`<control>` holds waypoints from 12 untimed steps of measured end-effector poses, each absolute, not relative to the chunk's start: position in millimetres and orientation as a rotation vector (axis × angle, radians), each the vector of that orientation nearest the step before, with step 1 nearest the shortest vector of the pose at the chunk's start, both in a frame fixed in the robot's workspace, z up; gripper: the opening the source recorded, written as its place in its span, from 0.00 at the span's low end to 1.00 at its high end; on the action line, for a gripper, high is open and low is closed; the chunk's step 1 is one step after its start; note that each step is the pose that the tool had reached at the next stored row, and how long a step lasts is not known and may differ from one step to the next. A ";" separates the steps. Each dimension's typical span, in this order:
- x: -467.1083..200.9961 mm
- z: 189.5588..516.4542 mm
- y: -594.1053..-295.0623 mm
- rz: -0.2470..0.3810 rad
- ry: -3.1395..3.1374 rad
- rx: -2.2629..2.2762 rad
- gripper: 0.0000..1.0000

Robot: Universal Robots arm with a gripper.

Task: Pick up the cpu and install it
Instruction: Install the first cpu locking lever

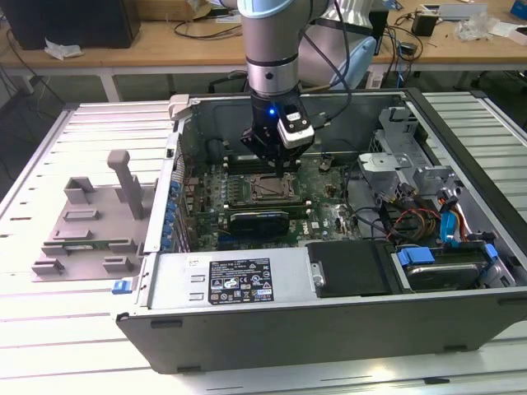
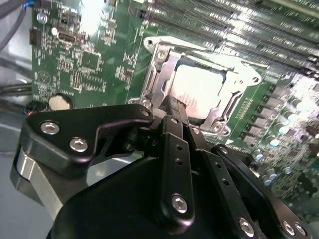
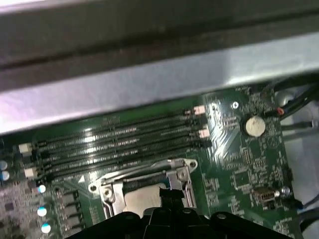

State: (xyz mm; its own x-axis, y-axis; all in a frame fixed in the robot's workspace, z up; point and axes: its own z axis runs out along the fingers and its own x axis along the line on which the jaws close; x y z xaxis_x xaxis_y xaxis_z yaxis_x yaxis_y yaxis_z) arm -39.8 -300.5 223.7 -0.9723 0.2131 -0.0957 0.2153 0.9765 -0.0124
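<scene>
- Gripper [image 1: 272, 169] hangs just above the socket [image 1: 269, 188] inside the open case [image 1: 329, 321].
- Fingers [image 2: 175, 112] closed together, holding nothing.
- Cpu [image 2: 199, 89] lies seated in the socket frame on the motherboard [image 2: 94, 55].

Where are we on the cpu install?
Done, it seems: the cpu lies inside the socket frame on the motherboard. In hand: the gripper sits right at the socket's edge. Left: I can't tell whether the chip is released or fully seated.

Open computer case [image 1: 329, 329] on slatted table [image 1: 49, 329]; grey tray [image 1: 90, 222] beside it.
</scene>
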 end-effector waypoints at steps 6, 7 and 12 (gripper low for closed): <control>-38.9 223.3 -300.5 -0.044 3.083 0.334 0.11; -38.8 223.2 -300.5 -0.046 3.095 0.335 0.11; -38.7 223.1 -300.5 -0.045 3.100 0.291 0.11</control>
